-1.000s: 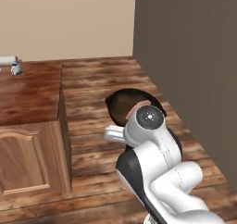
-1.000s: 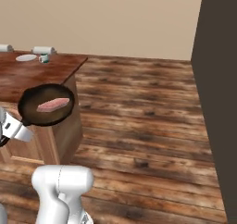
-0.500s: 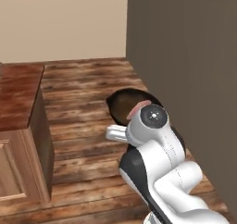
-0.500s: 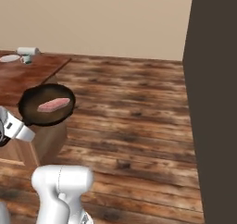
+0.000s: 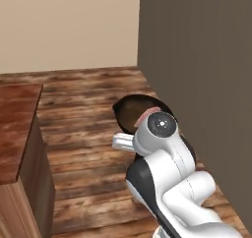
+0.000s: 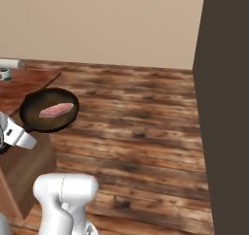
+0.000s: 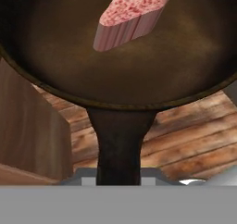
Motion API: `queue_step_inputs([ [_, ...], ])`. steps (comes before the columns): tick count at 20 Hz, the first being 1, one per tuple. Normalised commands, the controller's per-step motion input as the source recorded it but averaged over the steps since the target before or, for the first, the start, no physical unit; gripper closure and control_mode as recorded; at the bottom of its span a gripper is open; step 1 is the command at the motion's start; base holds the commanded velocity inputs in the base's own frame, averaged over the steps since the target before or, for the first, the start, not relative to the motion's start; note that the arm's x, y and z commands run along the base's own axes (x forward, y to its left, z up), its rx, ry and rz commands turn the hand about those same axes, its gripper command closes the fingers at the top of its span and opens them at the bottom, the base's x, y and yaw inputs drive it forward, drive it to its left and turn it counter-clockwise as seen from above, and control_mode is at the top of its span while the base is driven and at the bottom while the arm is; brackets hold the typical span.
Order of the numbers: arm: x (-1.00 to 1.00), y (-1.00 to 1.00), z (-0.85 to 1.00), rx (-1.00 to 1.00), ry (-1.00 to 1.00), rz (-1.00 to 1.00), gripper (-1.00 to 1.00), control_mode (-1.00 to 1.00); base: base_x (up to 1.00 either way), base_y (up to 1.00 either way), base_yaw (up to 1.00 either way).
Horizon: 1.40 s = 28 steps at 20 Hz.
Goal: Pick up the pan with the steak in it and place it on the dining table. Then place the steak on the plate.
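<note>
The pan, a round dark skillet, hangs level in the air above the wooden floor with the pinkish-red steak lying in it. My gripper is shut on the pan's short black handle at the left edge of the right base view. In the hand view the pan spreads across the top with the steak toward its far side. From the left base view, the pan and a sliver of steak peek out behind my wrist. The dining table and the plate are out of view.
A reddish-brown counter over cabinets stands at the left, and its corner lies just beside the pan, with small items at its far edge. A tall dark wall closes the right side. Plank floor stretches ahead to a beige wall.
The whole picture has shifted: the counter has slid out to the left and the dark wall has grown on the right, so the base has moved. The pan stays held with the steak in it.
</note>
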Motion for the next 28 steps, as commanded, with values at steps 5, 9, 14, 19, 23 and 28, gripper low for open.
queue_step_inputs([
  [5, 0.0, 0.0, 0.0, 0.0, 0.0, 0.0, 1.0, 1.0, 1.0, -0.18, 0.0],
  [9, 0.0, 0.0, 0.0, 0.0, 0.0, 0.0, 1.0, 1.0, 1.0, -0.17, 0.0],
  [14, 0.0, 0.0, 0.0, 0.0, 0.0, 0.0, 1.0, 1.0, 1.0, -0.13, 0.0],
  [19, 0.0, 0.0, 0.0, 0.0, 0.0, 0.0, 1.0, 1.0, 1.0, -0.11, 0.0],
  [23, 0.0, 0.0, 0.0, 0.0, 0.0, 0.0, 1.0, 1.0, 1.0, -0.06, 0.0],
  [28, 0.0, 0.0, 0.0, 0.0, 0.0, 0.0, 1.0, 1.0, 1.0, -0.05, 0.0],
])
